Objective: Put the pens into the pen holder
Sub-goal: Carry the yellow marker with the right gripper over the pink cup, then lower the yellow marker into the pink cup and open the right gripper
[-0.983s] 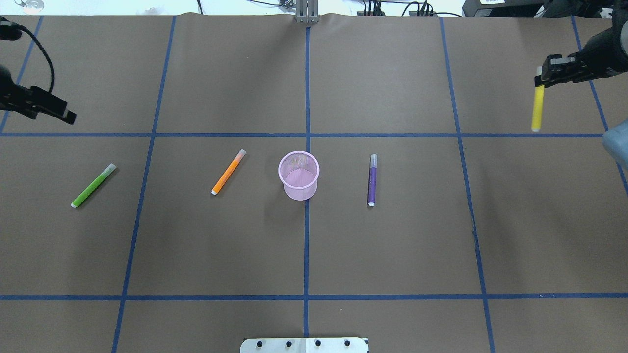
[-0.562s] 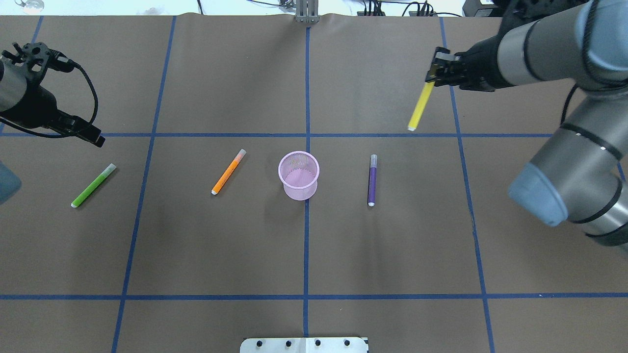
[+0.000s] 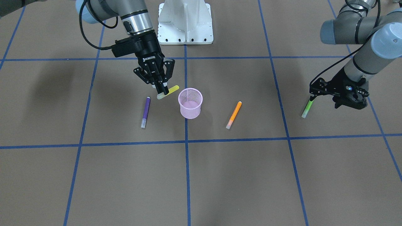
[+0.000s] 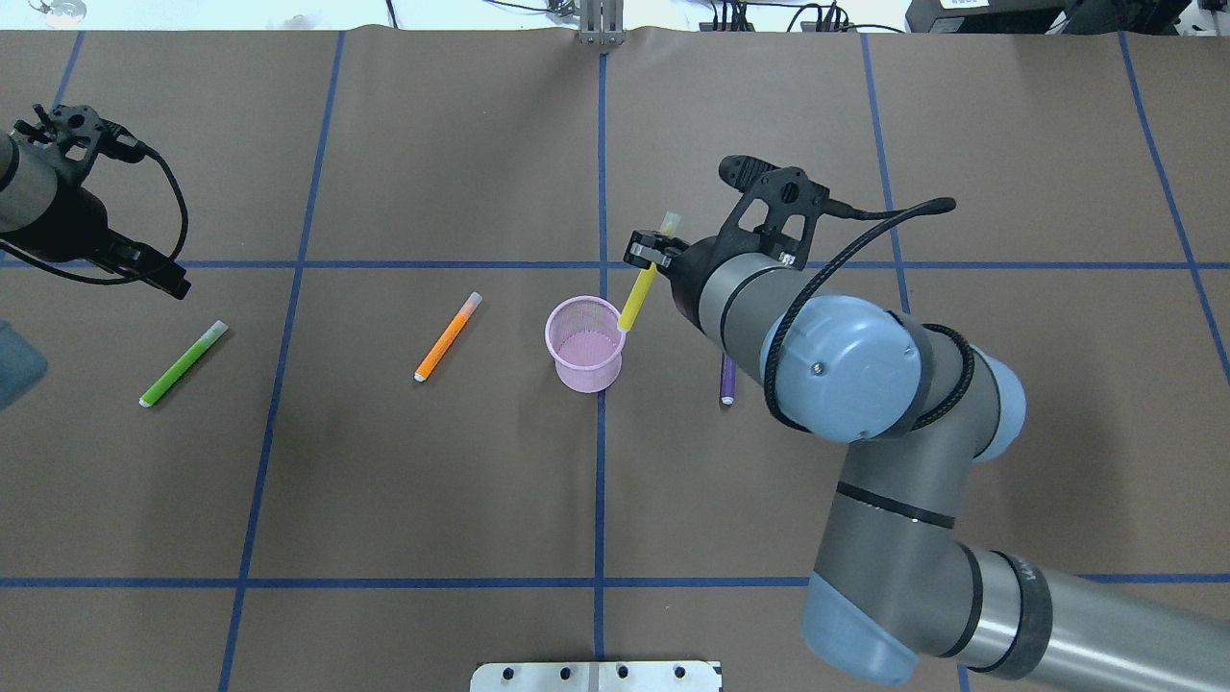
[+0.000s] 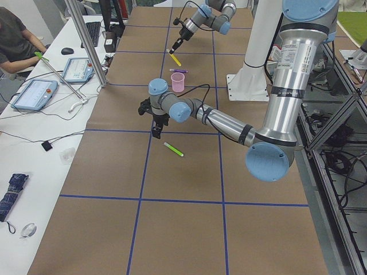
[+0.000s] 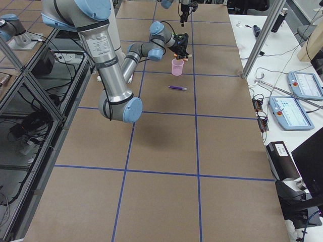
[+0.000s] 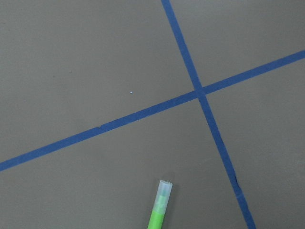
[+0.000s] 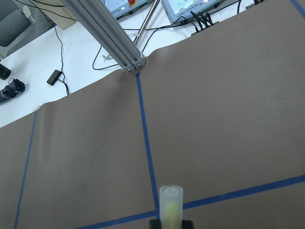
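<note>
Right hand point(image 4: 651, 255) clenched on yellow pen point(image 4: 634, 306), tilted, lower tip over pen holder point(image 4: 586, 375) rim; left hand point(image 4: 161, 274): open.

Yellow pen point(image 4: 634, 303), orange pen point(image 4: 447, 336), green pen point(image 4: 183, 363), purple pen point(image 3: 145, 112), pink, apparently mesh holder point(image 3: 190, 112).

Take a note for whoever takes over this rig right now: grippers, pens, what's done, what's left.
Right gripper: shut on the yellow pen, held tilted at the pen holder rim, not released.
Left gripper: by the lying green pen, holding nothing; open.
Orange pen and purple pen lie either side of the holder.
Done: nothing in the holder.
Left: drop yellow, collect three more.
</note>
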Robot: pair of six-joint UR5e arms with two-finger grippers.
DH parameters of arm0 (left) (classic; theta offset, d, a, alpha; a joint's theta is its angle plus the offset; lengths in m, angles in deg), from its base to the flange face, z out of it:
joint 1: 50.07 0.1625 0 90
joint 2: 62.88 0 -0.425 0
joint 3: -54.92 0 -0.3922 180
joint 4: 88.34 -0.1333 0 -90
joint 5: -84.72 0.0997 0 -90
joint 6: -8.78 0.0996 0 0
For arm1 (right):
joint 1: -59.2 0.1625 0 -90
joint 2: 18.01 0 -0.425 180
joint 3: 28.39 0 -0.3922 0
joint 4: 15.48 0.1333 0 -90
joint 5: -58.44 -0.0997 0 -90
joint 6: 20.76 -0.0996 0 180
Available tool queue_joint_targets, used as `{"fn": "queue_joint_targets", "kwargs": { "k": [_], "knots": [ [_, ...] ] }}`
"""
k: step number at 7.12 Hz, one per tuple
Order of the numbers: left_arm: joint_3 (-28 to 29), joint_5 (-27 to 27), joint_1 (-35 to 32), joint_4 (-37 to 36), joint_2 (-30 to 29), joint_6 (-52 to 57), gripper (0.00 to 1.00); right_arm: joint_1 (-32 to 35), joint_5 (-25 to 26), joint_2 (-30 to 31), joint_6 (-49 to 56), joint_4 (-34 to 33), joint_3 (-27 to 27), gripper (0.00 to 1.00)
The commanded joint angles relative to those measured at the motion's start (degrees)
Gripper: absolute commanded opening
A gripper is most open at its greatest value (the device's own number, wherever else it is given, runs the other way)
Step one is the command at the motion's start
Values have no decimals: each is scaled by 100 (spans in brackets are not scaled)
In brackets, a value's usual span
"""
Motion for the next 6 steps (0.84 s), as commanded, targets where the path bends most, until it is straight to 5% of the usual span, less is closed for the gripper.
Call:
{"fn": "queue_joint_targets", "kwargs": {
  "k": [1, 4, 5, 6],
  "knots": [
    [12, 30, 0, 10, 14, 28, 96, -354, 535, -199, 3, 4, -322, 0],
    [73, 38, 0, 19, 13, 28, 96, -452, 826, -426, 3, 4, -726, 0],
    [73, 38, 44, 2, 13, 37, 96, -452, 826, -454, 3, 4, -771, 35],
    [134, -5, 79, -25, 22, 45, 94, -452, 835, -462, 3, -4, -806, 99]
  ]
}}
